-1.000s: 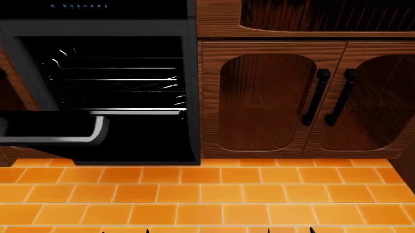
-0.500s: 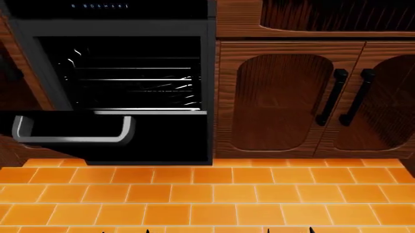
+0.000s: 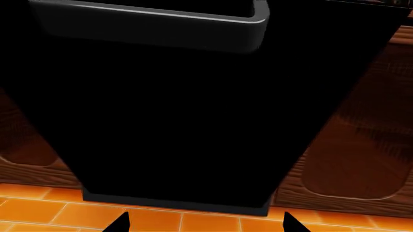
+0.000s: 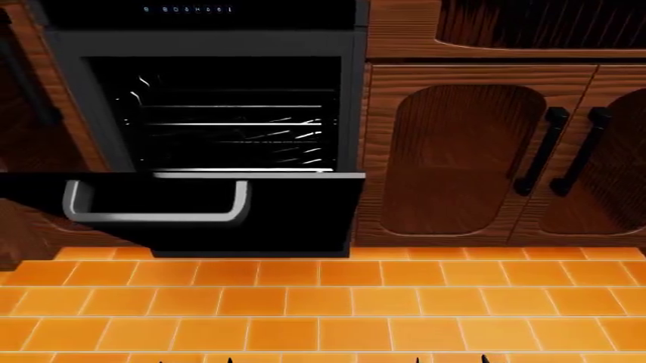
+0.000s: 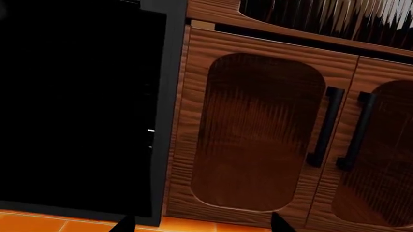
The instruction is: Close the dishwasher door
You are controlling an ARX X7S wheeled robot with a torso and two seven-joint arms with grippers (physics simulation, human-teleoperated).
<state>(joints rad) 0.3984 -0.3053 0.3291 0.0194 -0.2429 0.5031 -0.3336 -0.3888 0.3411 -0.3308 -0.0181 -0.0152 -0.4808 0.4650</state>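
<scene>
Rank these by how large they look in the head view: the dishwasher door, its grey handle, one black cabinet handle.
1. Dishwasher door, largest.
2. Grey handle.
3. Black cabinet handle, smallest.

The door and its handle are nearer the camera, which enlarges them.

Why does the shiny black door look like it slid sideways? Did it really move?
No. The dishwasher door shifted right in the head view, but the wooden cabinets shifted right equally, so the camera moved, not the door.

Left pincer [image 3: 203,223]: I see only two dark fingertips at the frame edge, spread apart, holding nothing.
Right pincer [image 5: 201,223]: same for me here, two tips apart, nothing between.
Arms: barely in my head view, just fingertips [image 4: 482,358] at its bottom edge.
</scene>
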